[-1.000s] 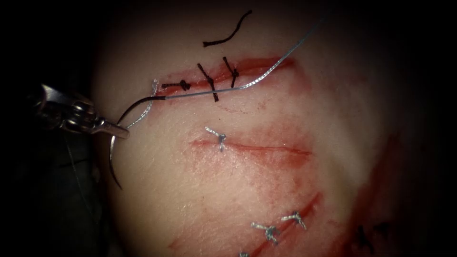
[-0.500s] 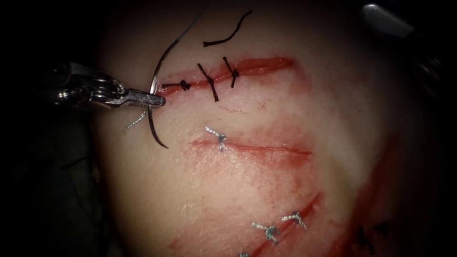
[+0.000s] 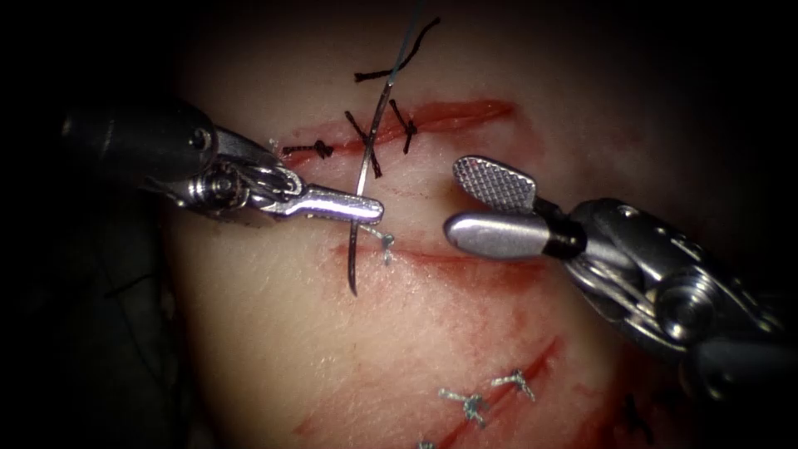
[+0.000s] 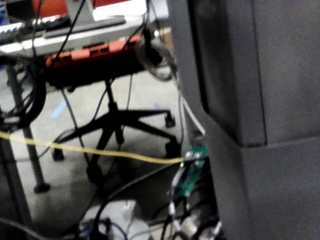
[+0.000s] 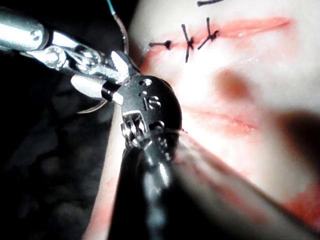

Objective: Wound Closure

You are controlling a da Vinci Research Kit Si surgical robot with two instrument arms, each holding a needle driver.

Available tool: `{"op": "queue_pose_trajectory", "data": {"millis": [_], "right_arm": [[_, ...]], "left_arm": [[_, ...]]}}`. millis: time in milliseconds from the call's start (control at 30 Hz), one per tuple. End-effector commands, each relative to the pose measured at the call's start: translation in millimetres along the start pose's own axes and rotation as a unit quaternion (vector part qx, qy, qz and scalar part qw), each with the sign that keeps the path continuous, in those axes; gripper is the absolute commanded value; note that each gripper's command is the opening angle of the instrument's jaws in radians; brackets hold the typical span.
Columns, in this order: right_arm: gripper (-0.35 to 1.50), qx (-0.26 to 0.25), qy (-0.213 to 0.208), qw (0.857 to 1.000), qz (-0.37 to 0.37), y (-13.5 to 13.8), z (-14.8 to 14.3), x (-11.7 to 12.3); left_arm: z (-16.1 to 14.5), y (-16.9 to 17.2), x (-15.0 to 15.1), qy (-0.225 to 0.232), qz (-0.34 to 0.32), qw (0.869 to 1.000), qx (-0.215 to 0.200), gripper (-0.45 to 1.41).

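My left tool (image 3: 376,209) reaches in from the left, jaws shut on the curved needle (image 3: 363,179) near the middle of its curve. The needle hangs free above the tissue (image 3: 274,333). Its point (image 3: 353,289) hovers over the left end of the middle cut (image 3: 465,260), beside a grey stitch (image 3: 386,242). Thread (image 3: 407,37) rises from the needle's upper end. My right tool (image 3: 455,202) comes in from the right, jaws open and holding nothing, just right of the needle over the middle cut.
The upper cut (image 3: 449,115) (image 5: 250,26) carries three black stitches (image 3: 366,143) (image 5: 189,41), with a loose black thread end (image 3: 391,71) beyond it. A lower cut (image 3: 515,378) holds several grey stitches (image 3: 470,406). Red fluid stains the tissue around the cuts.
My left tool has carried the needle rightward, from the upper cut's left end to over the middle cut. My right tool has come in from the right with open jaws.
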Motion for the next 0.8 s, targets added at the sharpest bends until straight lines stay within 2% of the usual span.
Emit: {"op": "queue_pose_trajectory", "data": {"millis": [33,200,300,333,433,533,800], "right_arm": [[0.89,-0.013,0.006,1.0,-0.002,1.0,0.8,0.0],[0.86,-0.033,0.003,0.999,-0.002,2.0,0.7,0.5],[0.83,-0.05,-0.017,0.999,0.0,3.0,0.6,0.2],[0.81,-0.054,-0.018,0.998,-0.002,3.6,0.6,-0.1],[0.79,-0.059,-0.014,0.998,-0.003,4.2,0.9,-0.6],[0.83,-0.061,-0.013,0.998,-0.003,4.4,1.6,-1.2],[0.84,-0.062,-0.012,0.998,-0.003,4.2,2.0,-1.2]], "left_arm": [[0.6,-0.2,0.1,-0.007,-0.001,1.0,-0.001,-0.45],[0.9,0.0,-0.6,-0.033,-0.002,0.999,-0.003,-0.45],[1.6,0.0,-1.4,-0.046,-0.004,0.999,-0.006,-0.45],[1.9,0.1,-1.8,-0.057,0.023,0.998,-0.013,-0.45],[2.5,0.6,-2.3,-0.065,0.032,0.997,-0.022,-0.45],[3.6,1.4,-2.7,-0.073,0.029,0.996,-0.037,-0.45],[4.6,1.3,-3.1,-0.078,0.03,0.996,-0.04,-0.45]]}}
